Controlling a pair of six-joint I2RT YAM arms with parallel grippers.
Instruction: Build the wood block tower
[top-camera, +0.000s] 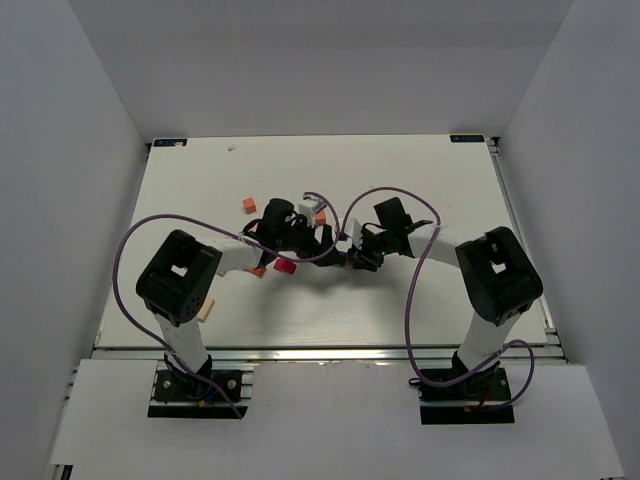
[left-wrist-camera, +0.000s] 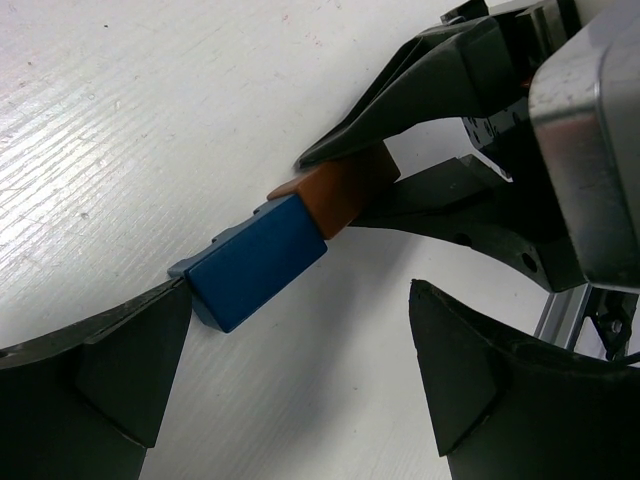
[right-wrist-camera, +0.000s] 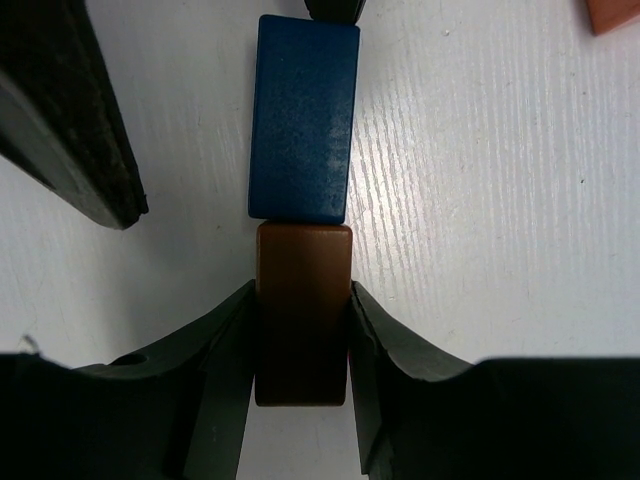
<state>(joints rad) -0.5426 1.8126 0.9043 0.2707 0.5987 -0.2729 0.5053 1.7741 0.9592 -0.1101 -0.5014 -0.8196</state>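
My right gripper (right-wrist-camera: 300, 290) is shut on a brown block (right-wrist-camera: 302, 300), held low over the white table. The brown block's far end touches the end of a blue block (right-wrist-camera: 303, 118), the two in one line. In the left wrist view the blue block (left-wrist-camera: 255, 262) lies on the table with the brown block (left-wrist-camera: 345, 190) behind it between the right gripper's fingers (left-wrist-camera: 400, 90). My left gripper (left-wrist-camera: 300, 300) is open and empty, its left fingertip at the blue block's near end. From above both grippers (top-camera: 325, 243) (top-camera: 352, 258) meet mid-table and hide these blocks. No stacked tower shows.
Loose blocks lie around: an orange one (top-camera: 248, 205), a red one (top-camera: 285, 266), an orange-red one (top-camera: 258, 271), a pale tan one (top-camera: 205, 310), and an orange one (top-camera: 314, 213) behind the grippers. An orange block corner (right-wrist-camera: 612, 12) is near the right gripper.
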